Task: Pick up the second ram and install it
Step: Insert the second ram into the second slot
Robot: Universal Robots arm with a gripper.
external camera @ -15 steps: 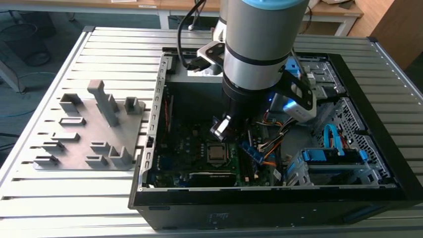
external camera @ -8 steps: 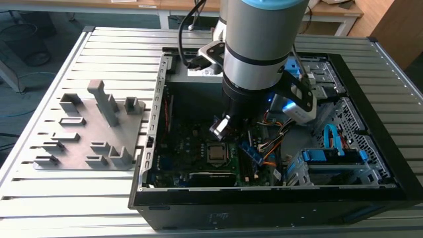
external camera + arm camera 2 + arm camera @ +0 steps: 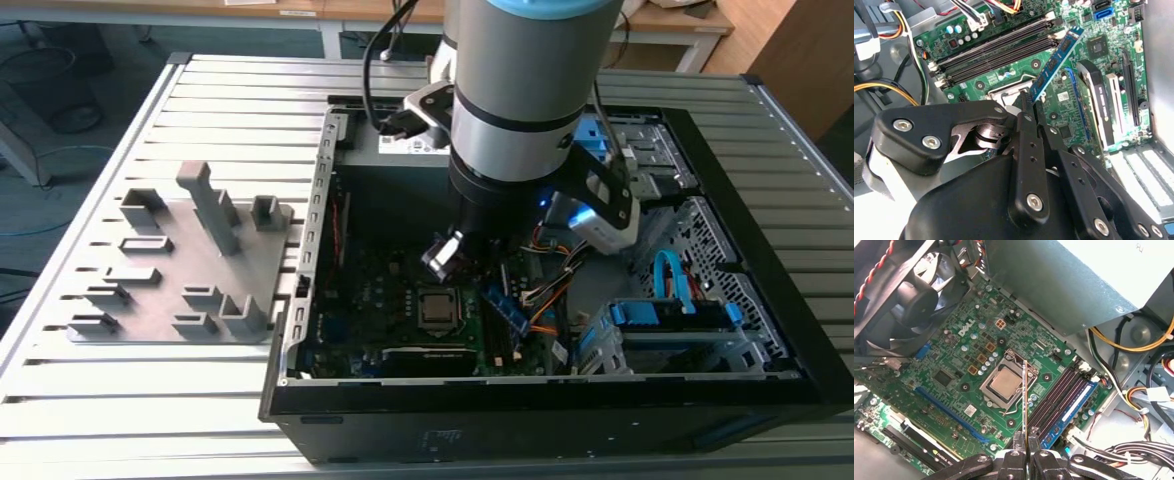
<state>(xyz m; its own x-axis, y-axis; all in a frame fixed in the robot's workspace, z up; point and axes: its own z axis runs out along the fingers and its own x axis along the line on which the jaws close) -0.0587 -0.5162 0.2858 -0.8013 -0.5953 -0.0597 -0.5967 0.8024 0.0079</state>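
In the first wrist view the gripper point(image 3: 1026, 436) is pinching the second ram point(image 3: 1025, 390) by one end, fingers point(image 3: 1017, 444) closed on its flat faces, hanging it above the board point(image 3: 954, 360) beside the slots point(image 3: 1059, 392), seemingly to line it up.

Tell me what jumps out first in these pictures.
The gripper hangs inside the open computer case, shut on the second ram, which it holds above the green motherboard near the processor socket. Outside the case, at the exterior view's left, a grey holder block sits on the slatted table.
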